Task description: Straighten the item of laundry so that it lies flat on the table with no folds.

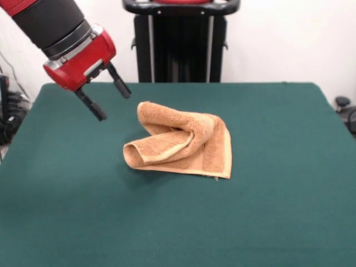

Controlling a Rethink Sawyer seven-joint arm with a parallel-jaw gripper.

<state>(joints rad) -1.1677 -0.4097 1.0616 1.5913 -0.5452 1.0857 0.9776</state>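
Note:
The orange-tan terry towel (pixel 181 143) lies crumpled near the middle of the dark green table (pixel 278 211). Its left part is folded over into a loose roll, and a woven band runs along its right edge down to the front right corner. My gripper (pixel 111 99) hangs above the table to the upper left of the towel, tilted, with its two black fingers (pixel 93 107) spread apart and nothing between them. It does not touch the towel.
The robot's black pedestal (pixel 181 41) stands behind the table's far edge. Dark equipment shows past the table's left edge (pixel 8 111) and a small dark object past its right edge (pixel 345 108).

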